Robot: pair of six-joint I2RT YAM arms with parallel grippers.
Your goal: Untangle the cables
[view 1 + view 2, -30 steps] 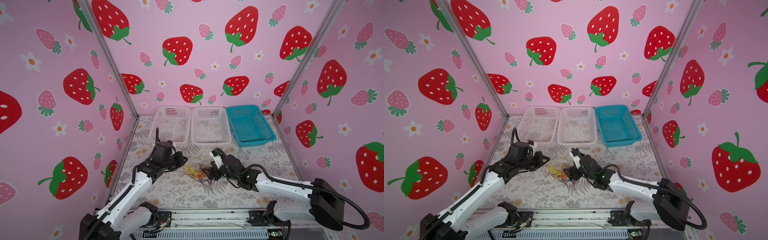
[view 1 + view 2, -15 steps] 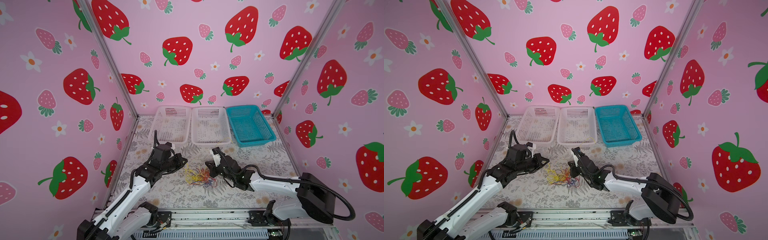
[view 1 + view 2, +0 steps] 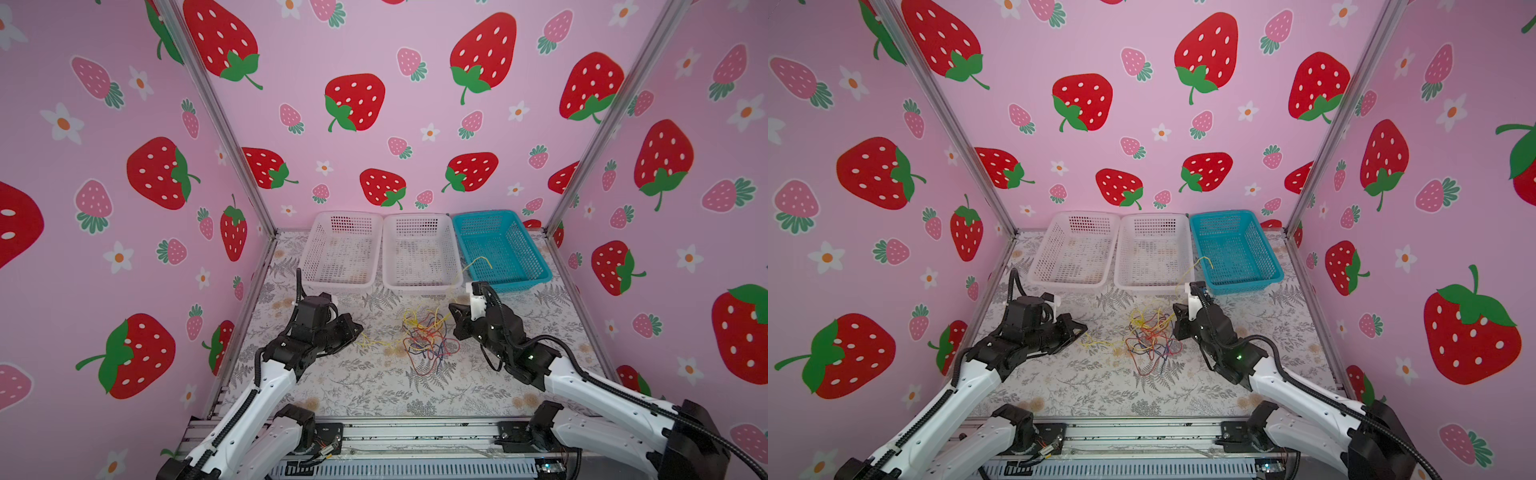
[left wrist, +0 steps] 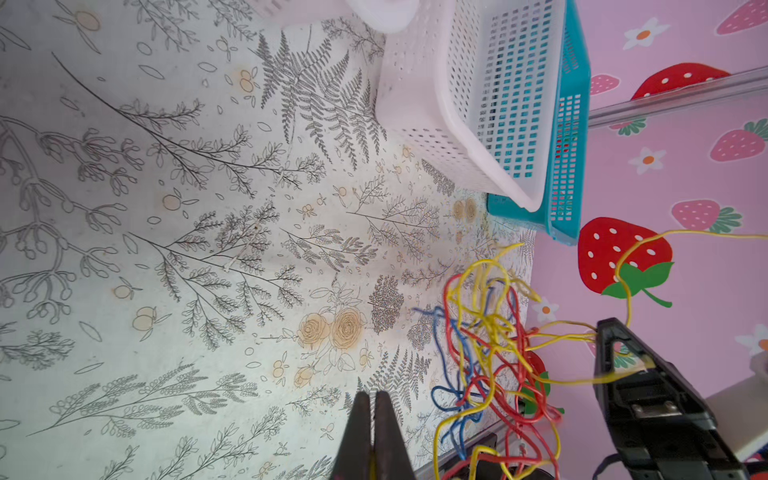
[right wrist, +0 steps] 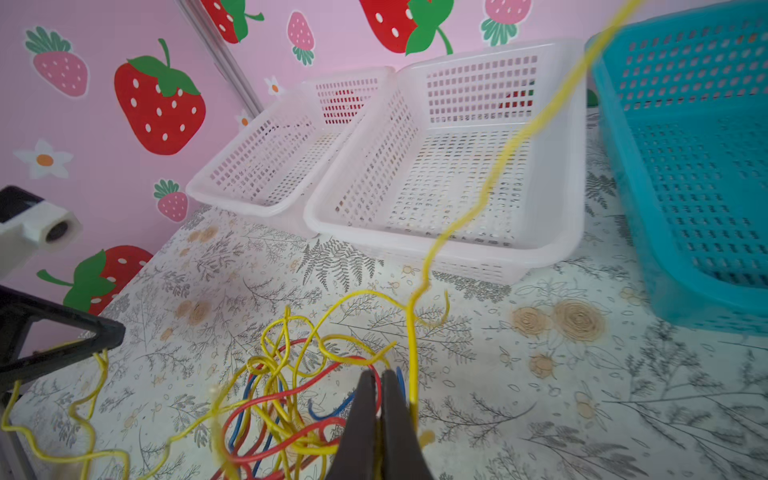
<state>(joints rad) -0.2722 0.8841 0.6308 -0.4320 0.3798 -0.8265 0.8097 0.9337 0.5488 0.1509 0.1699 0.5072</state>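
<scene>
Right tool (image 3: 452,308) has closed on a yellow cable (image 5: 431,251) and drawn back. Left tool (image 3: 359,331) clamps another, anchoring the cables (image 3: 428,340) for my pull.

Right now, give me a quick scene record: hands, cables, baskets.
left hand: shut on a yellow cable running to the tangle
right hand: shut, apparently on a yellow strand rising towards the blue basket
tangle: yellow, red and blue cables, knotted, on the table between the hands
baskets: outer white basket, middle white basket, then the blue one, in a row at the back
task: not done
</scene>
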